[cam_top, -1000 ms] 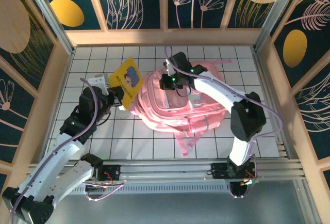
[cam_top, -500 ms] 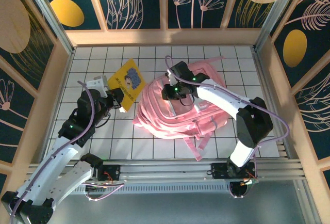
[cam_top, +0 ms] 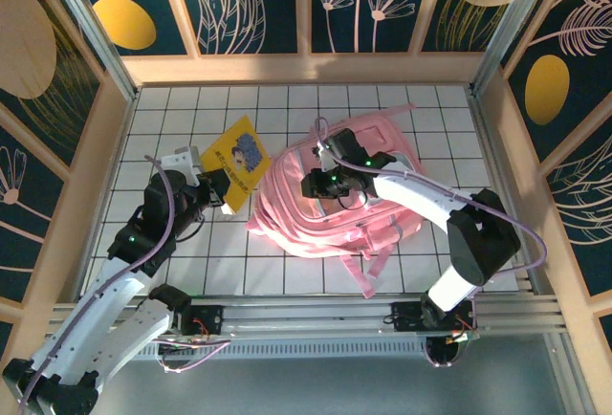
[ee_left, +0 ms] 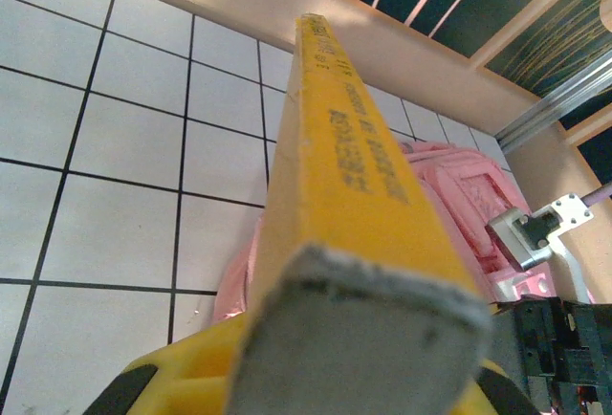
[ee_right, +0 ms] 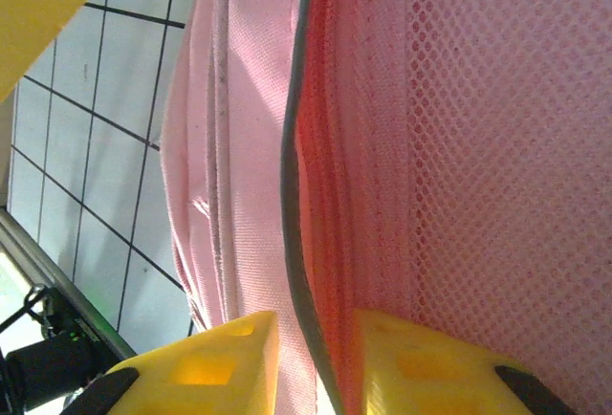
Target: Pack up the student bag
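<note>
Yep, got yellow book (cam_top: 237,155) clamped in left pincer (cam_top: 218,184) mid-left, got right pincer (ee_right: 316,327) slightly apart astride rim of pink backpack (cam_top: 330,222).

The student bag (cam_top: 296,224) lies flat in the middle of the table (cam_top: 172,109), its straps (cam_top: 368,267) trailing toward 6 o'clock. My right gripper (cam_top: 318,184) sits on the bag's 9 o'clock half, with the rim of the bag's opening between my fingers. Just beside the bag at its 9 o'clock, my left gripper (cam_top: 218,185) grips a book (cam_top: 239,152) tilted above the table, the book reaching toward 1 o'clock.
</note>
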`<move>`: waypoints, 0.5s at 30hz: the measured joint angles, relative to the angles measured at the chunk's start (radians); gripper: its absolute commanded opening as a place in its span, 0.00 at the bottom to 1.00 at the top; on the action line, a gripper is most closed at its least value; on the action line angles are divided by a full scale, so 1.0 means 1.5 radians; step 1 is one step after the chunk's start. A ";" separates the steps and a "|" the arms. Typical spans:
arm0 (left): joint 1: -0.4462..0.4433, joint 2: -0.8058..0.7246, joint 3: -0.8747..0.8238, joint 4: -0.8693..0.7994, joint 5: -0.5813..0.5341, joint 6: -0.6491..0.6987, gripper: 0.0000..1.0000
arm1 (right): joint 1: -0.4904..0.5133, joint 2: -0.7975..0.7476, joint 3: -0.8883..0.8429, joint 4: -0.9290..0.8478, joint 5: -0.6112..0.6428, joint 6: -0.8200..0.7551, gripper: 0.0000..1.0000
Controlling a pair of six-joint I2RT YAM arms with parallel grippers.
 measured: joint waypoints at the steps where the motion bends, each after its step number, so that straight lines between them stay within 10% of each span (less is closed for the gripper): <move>1: 0.000 0.000 0.000 0.000 0.002 -0.001 0.00 | 0.000 0.000 0.000 0.004 -0.002 0.004 0.16; 7: 0.000 0.000 -0.001 0.000 0.004 -0.003 0.00 | 0.001 0.009 0.002 0.024 -0.018 0.017 0.00; 15: 0.000 0.000 -0.001 0.000 0.003 -0.005 0.00 | 0.001 0.031 0.018 0.021 -0.020 0.012 0.06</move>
